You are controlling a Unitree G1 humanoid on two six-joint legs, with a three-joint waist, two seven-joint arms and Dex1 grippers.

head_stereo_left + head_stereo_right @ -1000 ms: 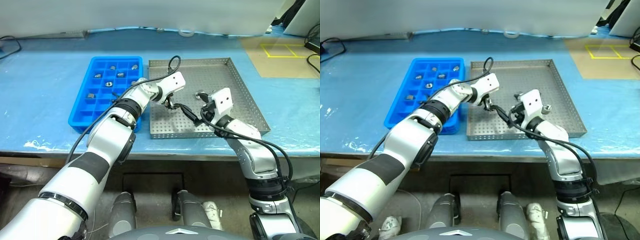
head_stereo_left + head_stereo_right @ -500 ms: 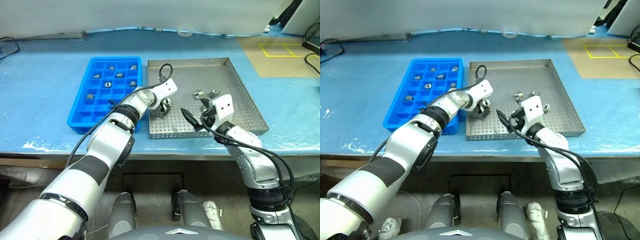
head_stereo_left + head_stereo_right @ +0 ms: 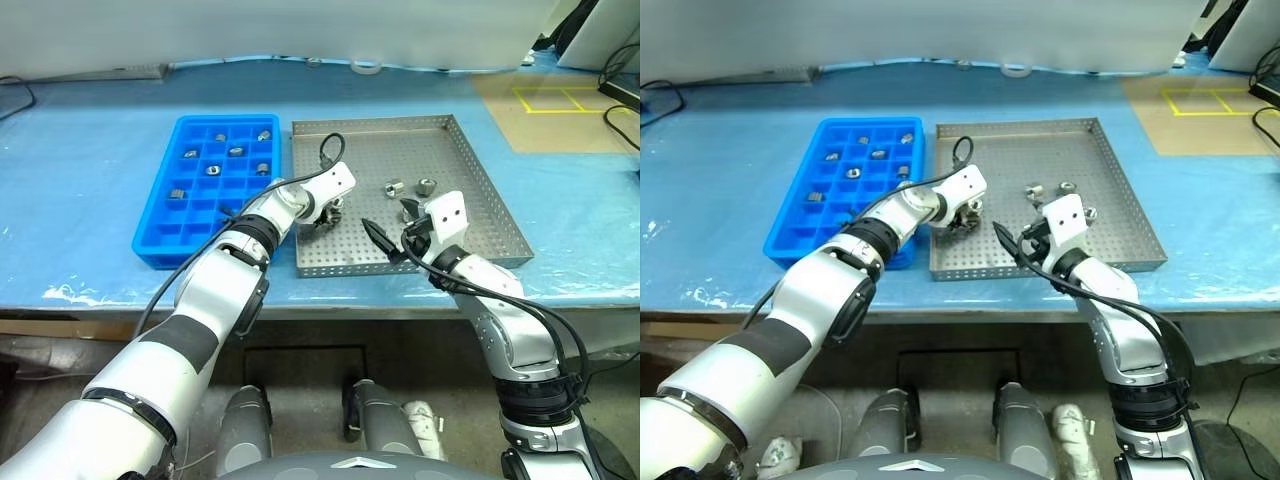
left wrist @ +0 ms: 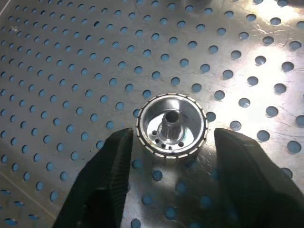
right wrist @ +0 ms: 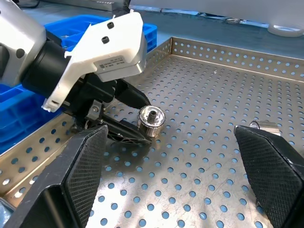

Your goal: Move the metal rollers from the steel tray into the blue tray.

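The steel tray (image 3: 470, 170) lies right of the blue tray (image 3: 160, 215), which has several metal rollers (image 3: 212, 169) in its far compartments. My left gripper (image 3: 325, 214) is down on the steel tray's left part, its fingers (image 4: 109, 180) closing on both sides of one roller (image 4: 172, 124) that rests upright on the perforated floor. Seen from the right wrist, that roller (image 5: 151, 121) sits between the left arm's black fingers. My right gripper (image 5: 171, 137) hovers open over the tray's front middle, holding nothing. Two more rollers (image 3: 394, 187) lie loose just beyond it.
A blue cover (image 3: 80, 150) spreads over the table. A roll of tape (image 3: 365, 67) lies at the back edge. At the back right is a brown patch with yellow lines (image 3: 550, 110). The steel tray's front wall stands close to the table's front edge.
My left gripper has come down to the tray floor and its fingers are closing in on a roller. The right arm has drawn back slightly.
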